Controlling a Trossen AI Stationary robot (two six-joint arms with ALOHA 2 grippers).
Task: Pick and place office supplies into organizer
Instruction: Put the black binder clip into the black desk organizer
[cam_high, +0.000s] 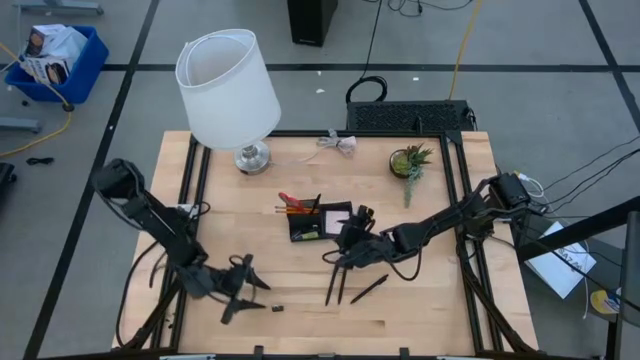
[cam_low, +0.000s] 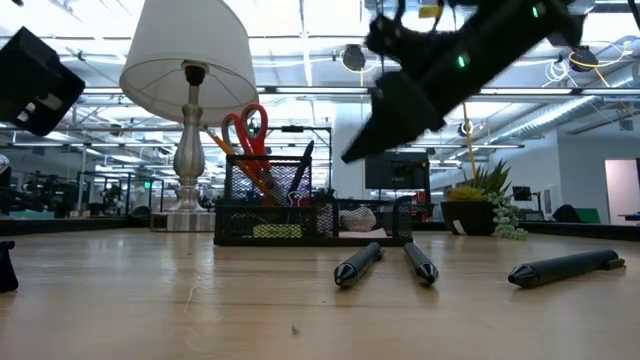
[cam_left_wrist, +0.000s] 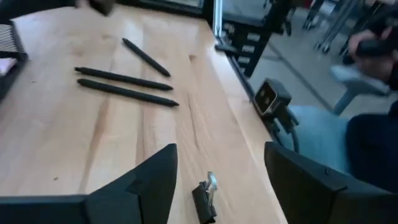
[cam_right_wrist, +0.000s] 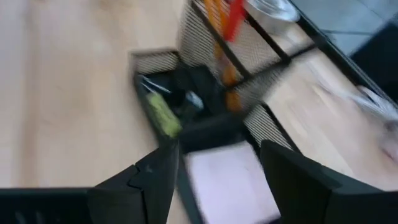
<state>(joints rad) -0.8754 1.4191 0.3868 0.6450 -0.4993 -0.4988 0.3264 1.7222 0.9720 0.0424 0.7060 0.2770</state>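
The black mesh organizer (cam_high: 318, 222) stands mid-table with red-handled scissors (cam_low: 245, 128) and orange pencils (cam_right_wrist: 216, 18) upright in its cup and a pink sticky-note pad (cam_right_wrist: 229, 180) in its tray. Three black pens (cam_high: 340, 285) lie on the wood near the organizer, toward the front edge. A small dark clip (cam_left_wrist: 204, 198) lies on the table between the spread fingers of my left gripper (cam_left_wrist: 217, 168), which is open and not touching it. My right gripper (cam_right_wrist: 217, 165) hovers open above the organizer's pad side, holding nothing.
A white-shaded lamp (cam_high: 228, 85) stands at the far left and a small potted plant (cam_high: 411, 162) at the far right. A black mesh box (cam_high: 410, 117) sits past the far edge. Bare wood lies at the table's front middle and right.
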